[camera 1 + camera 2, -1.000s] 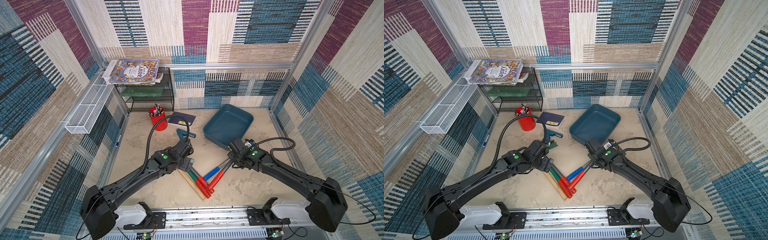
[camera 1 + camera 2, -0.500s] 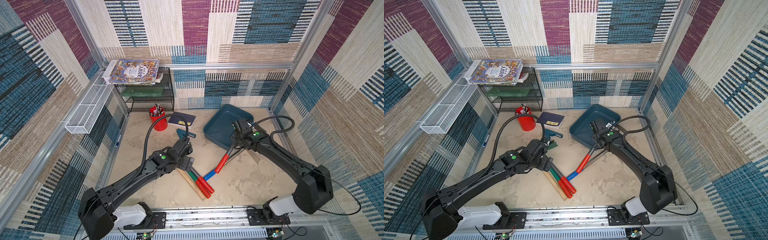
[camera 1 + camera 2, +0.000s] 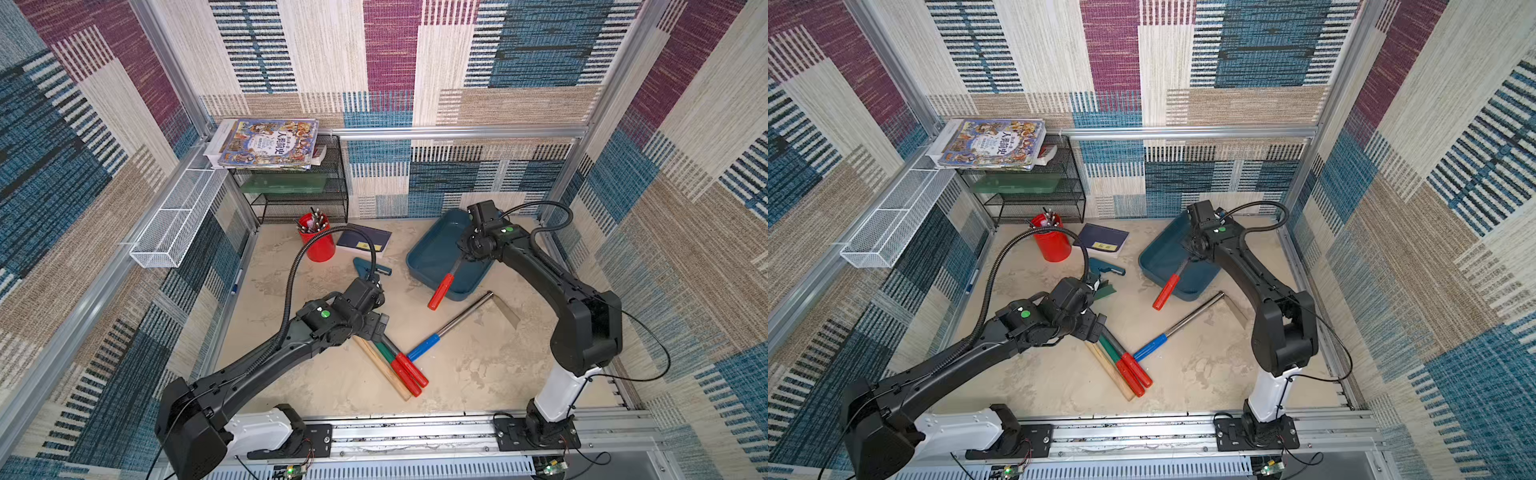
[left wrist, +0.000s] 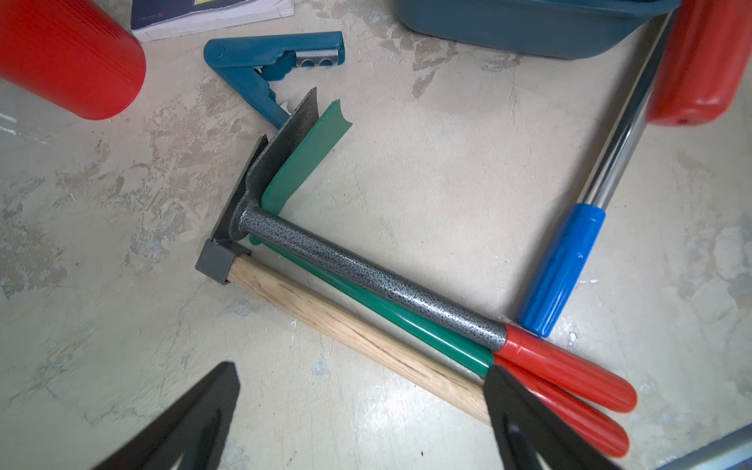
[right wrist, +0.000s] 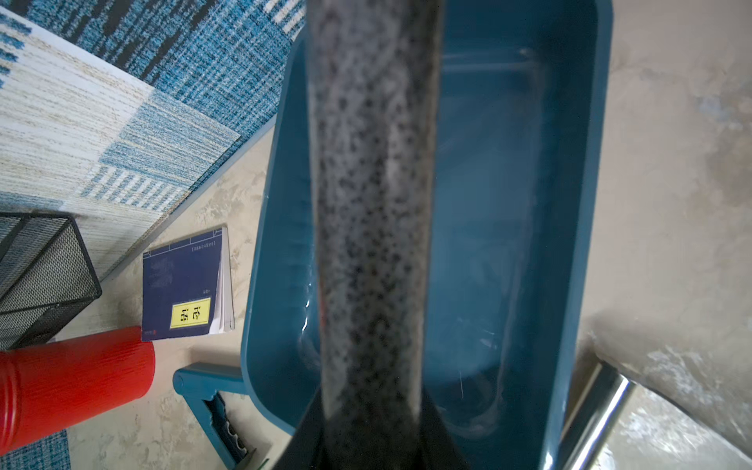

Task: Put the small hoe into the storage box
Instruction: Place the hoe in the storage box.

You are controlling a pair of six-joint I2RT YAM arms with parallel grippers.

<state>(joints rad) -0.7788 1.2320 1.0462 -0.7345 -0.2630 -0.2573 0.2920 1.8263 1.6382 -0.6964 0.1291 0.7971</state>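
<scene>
My right gripper (image 3: pixel 467 255) is shut on the small hoe's speckled grey shaft (image 5: pixel 370 203) and holds it tilted over the teal storage box (image 3: pixel 432 257). Its red handle (image 3: pixel 441 291) sticks out past the box's near rim; the head is hidden behind the gripper. Both top views show this, with the hoe (image 3: pixel 1166 291) over the box (image 3: pixel 1163 253). In the right wrist view the box floor (image 5: pixel 508 203) lies bare below the shaft. My left gripper (image 4: pixel 358 366) hangs open over the table beside other tools, holding nothing.
A pile of three long tools (image 3: pixel 399 365), with wooden, green and speckled shafts, lies under the left gripper (image 3: pixel 380 328). A blue-handled steel tool (image 3: pixel 453 324) lies near the box. A red pen cup (image 3: pixel 318 243), a book (image 3: pixel 363 241), a blue hand tool (image 3: pixel 370 268) and a black mesh shelf (image 3: pixel 291 187) stand at the back left.
My right arm has lifted the hoe off the table beside the pile and carried it back and up over the storage box. The left arm has hardly moved.
</scene>
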